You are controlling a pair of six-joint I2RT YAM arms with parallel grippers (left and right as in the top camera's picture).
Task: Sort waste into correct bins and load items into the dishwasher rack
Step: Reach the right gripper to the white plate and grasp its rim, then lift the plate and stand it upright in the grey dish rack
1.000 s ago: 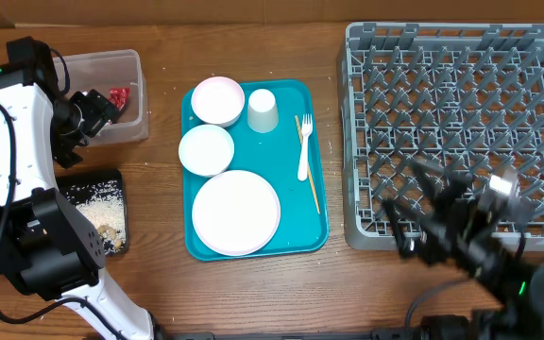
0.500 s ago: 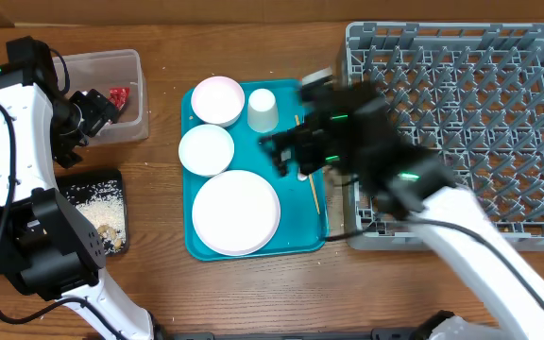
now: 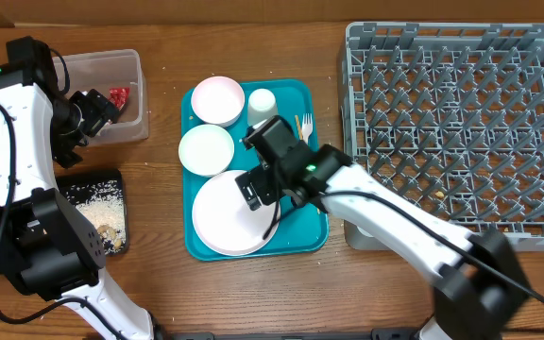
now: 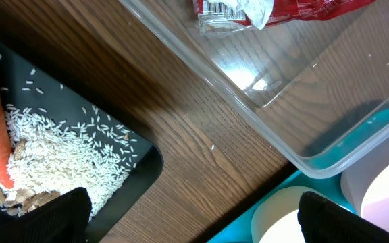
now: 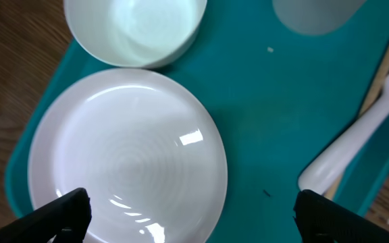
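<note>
Tabletop (image 3: 159, 283), right pincer (image 3: 256, 192) (agape) over plate (image 3: 217, 225)

Right claw (image 3: 261, 198) over plate (image 3: 220, 222) on teal tray (image 3: 289, 93)

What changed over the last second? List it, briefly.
The right gripper swung left from over the near side of the rack, crossed the teal tray, and now hangs open over the plate, holding nothing. Nothing was grasped or released. The left gripper stayed open by the tub. The bowls, cup and black tray did not move.
</note>
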